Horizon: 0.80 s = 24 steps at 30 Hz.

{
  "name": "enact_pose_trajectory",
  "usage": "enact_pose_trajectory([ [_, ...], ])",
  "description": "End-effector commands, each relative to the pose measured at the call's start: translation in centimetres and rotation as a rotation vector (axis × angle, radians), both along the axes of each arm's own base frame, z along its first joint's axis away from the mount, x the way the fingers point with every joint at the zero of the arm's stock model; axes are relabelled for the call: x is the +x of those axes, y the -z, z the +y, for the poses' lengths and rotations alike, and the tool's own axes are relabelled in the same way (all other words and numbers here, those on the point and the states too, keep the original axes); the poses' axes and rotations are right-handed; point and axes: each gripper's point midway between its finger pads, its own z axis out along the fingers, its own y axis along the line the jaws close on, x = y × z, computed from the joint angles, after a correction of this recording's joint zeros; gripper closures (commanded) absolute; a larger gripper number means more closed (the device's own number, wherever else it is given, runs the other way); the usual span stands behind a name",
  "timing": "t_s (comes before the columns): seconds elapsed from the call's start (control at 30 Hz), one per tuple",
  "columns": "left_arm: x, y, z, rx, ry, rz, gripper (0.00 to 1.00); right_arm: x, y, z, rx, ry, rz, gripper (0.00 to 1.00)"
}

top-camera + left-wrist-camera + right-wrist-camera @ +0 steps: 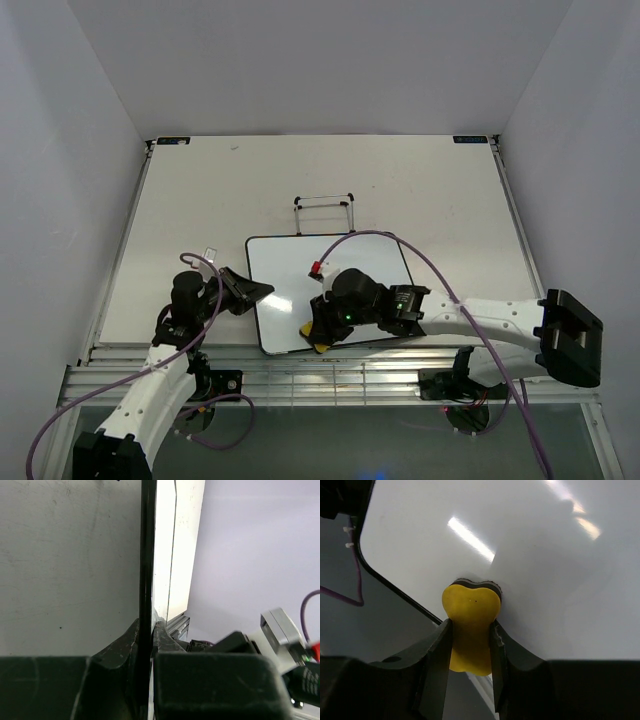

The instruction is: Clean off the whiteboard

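Propped at a tilt on the table (420, 190) near the arms, the whiteboard (300, 270) looks stiff, light and glossy, so likely to slide. Left gripper (262, 291) pinches its black frame edge, a sound hold. Right gripper (470, 628) clamps the yellow eraser (470, 605) against its surface.

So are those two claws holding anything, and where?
The right gripper pinches the yellow, heart-shaped eraser at its narrow waist; left gripper clamps the glossy white whiteboard by its black-framed left edge.

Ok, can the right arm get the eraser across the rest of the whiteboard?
Probably yes: the right gripper holds the yellow eraser on the whiteboard, and nothing else lies on its surface.
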Motion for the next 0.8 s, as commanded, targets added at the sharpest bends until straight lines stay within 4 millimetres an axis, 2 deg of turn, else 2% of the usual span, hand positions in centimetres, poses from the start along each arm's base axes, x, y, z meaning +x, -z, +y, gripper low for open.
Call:
enact_pose_trajectory([
  [0.0, 1.6, 3.9, 3.6, 0.125, -0.232, 0.108, 1.00, -1.1, 0.0, 1.9, 0.009, -0.004, 0.026, 0.89],
  [0.07, 1.6, 3.8, 3.6, 0.125, -0.230, 0.105, 1.00, -0.9, 0.9, 1.4, -0.021, 0.018, 0.022, 0.89],
  [0.17, 1.4, 3.9, 3.6, 0.128, -0.227, 0.112, 1.00, -0.5, 2.4, -0.8, -0.073, 0.058, 0.021, 0.89],
  [0.2, 1.3, 3.9, 3.6, 0.129, -0.225, 0.114, 1.00, 0.4, 2.7, -1.7, -0.088, 0.095, 0.020, 0.89],
  [0.23, 1.4, 3.7, 3.6, 0.132, -0.227, 0.108, 1.00, 0.6, 4.1, -3.3, -0.128, 0.121, 0.031, 0.89],
  [0.27, 1.3, 3.8, 3.7, 0.137, -0.228, 0.115, 1.00, 1.0, 4.1, -4.7, -0.136, 0.153, 0.034, 0.89],
  [0.3, 1.3, 3.7, 3.7, 0.136, -0.231, 0.111, 1.00, 2.2, 4.6, -6.2, -0.151, 0.218, 0.046, 0.89],
  [0.33, 1.3, 3.6, 3.8, 0.139, -0.232, 0.114, 1.00, 2.2, 6.3, -8.2, -0.191, 0.251, 0.066, 0.89],
  [0.37, 1.3, 3.5, 3.9, 0.141, -0.238, 0.110, 1.00, 2.6, 6.0, -9.2, -0.164, 0.283, 0.068, 0.89],
  [0.4, 1.4, 3.4, 3.9, 0.145, -0.240, 0.108, 1.00, 3.9, 6.6, -11.0, -0.176, 0.356, 0.085, 0.89],
  [0.43, 1.3, 3.5, 4.0, 0.152, -0.244, 0.116, 1.00, 3.6, 8.1, -12.8, -0.205, 0.384, 0.109, 0.89],
  [0.47, 1.4, 3.5, 4.2, 0.160, -0.250, 0.115, 1.00, 3.8, 7.9, -13.5, -0.181, 0.404, 0.118, 0.89],
  [0.5, 1.4, 3.4, 4.2, 0.161, -0.250, 0.115, 1.00, 4.8, 8.4, -15.0, -0.190, 0.463, 0.132, 0.89],
  [0.57, 1.5, 3.2, 4.2, 0.159, -0.251, 0.112, 1.00, 4.5, 9.4, -16.4, -0.182, 0.488, 0.170, 0.90],
  [0.63, 1.4, 3.2, 4.0, 0.153, -0.244, 0.113, 1.00, 5.5, 10.0, -17.8, -0.181, 0.550, 0.187, 0.90],
  [0.77, 1.3, 3.2, 4.0, 0.159, -0.236, 0.111, 1.00, 6.2, 9.9, -18.1, -0.177, 0.565, 0.206, 0.90],
])
